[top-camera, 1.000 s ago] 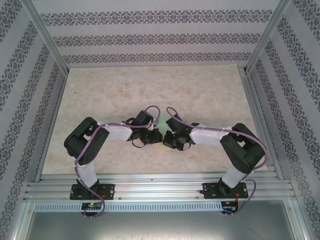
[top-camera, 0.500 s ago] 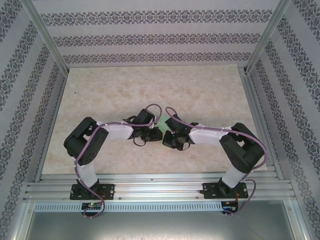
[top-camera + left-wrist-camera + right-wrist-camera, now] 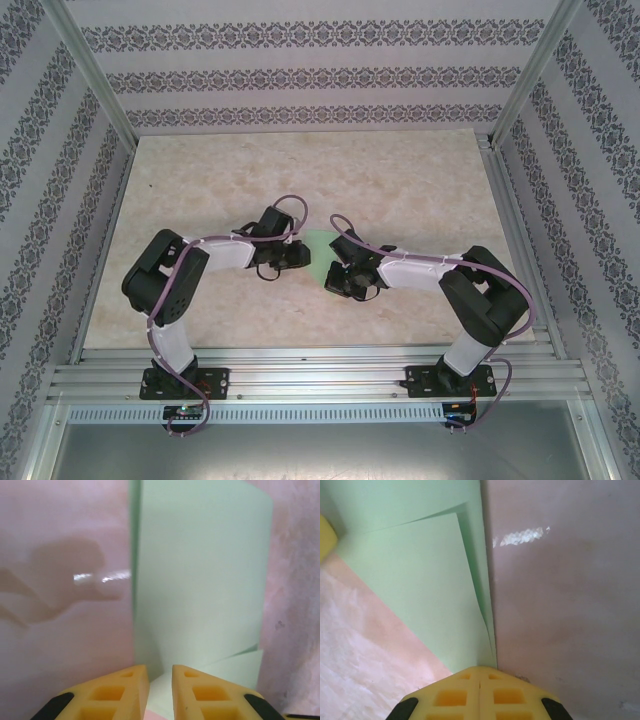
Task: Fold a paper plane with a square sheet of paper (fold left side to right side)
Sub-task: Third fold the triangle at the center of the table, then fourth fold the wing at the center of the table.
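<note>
The light green square sheet of paper (image 3: 320,248) lies partly folded on the table between the two grippers. In the left wrist view the sheet (image 3: 200,570) stretches away from my left gripper (image 3: 160,669), whose jaws stand a little apart over its near corner, gripping nothing. My left gripper (image 3: 300,256) sits just left of the sheet. My right gripper (image 3: 335,283) is at the sheet's near end. The right wrist view has the folded layers (image 3: 420,580) narrowing into my right gripper (image 3: 480,670), which is shut on that tip.
The pale marbled table (image 3: 400,190) has free room behind and to both sides of the arms. Patterned walls (image 3: 300,75) and metal frame rails (image 3: 320,355) enclose it.
My left gripper has drawn back to the left and its jaws have parted slightly, so more of the green sheet shows between the grippers. The right gripper has stayed put.
</note>
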Controlling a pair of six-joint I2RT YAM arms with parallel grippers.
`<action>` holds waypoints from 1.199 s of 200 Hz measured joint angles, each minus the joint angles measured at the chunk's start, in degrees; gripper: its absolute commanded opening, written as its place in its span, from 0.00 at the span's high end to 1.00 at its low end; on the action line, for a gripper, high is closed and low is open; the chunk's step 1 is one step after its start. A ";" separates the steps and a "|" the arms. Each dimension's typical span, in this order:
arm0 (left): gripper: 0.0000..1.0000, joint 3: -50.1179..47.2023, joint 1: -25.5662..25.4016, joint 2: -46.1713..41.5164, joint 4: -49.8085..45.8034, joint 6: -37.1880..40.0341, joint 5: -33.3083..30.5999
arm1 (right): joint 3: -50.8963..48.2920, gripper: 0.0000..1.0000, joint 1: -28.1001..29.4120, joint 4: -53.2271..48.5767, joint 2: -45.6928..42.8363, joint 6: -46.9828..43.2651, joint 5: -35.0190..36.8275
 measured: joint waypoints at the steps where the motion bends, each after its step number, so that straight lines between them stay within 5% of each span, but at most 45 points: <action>1: 0.76 0.00 0.15 0.00 0.00 0.02 -0.04 | 0.00 0.96 0.00 0.00 0.00 0.02 0.00; 50: 0.68 -1.81 3.76 -1.86 0.70 1.25 -0.96 | -0.02 0.93 0.00 0.07 -0.33 -1.55 0.04; 95: 0.57 -6.40 7.41 -9.16 -0.31 1.51 -2.75 | 0.00 0.72 -0.44 -5.09 -4.63 -8.68 1.68; 140: 0.50 -9.31 7.41 -13.29 2.58 -1.79 3.63 | 0.24 0.62 -5.97 -1.66 -8.96 -16.17 0.35; 240: 0.46 -10.01 5.38 -5.90 10.10 -9.38 11.08 | 7.13 0.61 -9.03 0.61 3.21 -24.98 -0.44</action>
